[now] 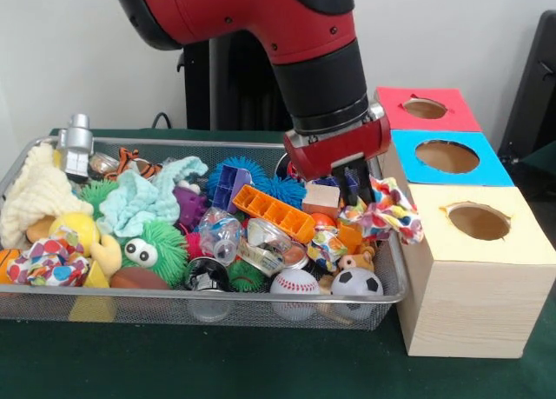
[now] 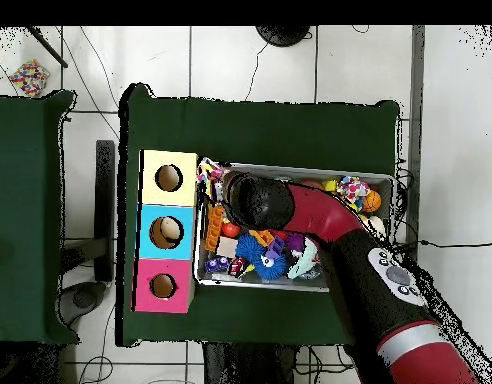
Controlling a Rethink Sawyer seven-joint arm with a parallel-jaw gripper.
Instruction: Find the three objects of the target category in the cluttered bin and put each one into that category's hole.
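Cloth (image 1: 387, 212), a colourful crumpled scrap, hangs from the gripper (image 1: 358, 189) at the wire bin's (image 1: 393, 282) right end, just beside the yellow-topped box (image 1: 486, 269). The fingers pinch one bunched fold. It looks light, limp and floppy, likely to drape and snag.

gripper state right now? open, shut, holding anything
Gripper: down in the wire bin at its end beside the boxes, right by the colourful patterned cloth; it is shut and gripping the cloth.
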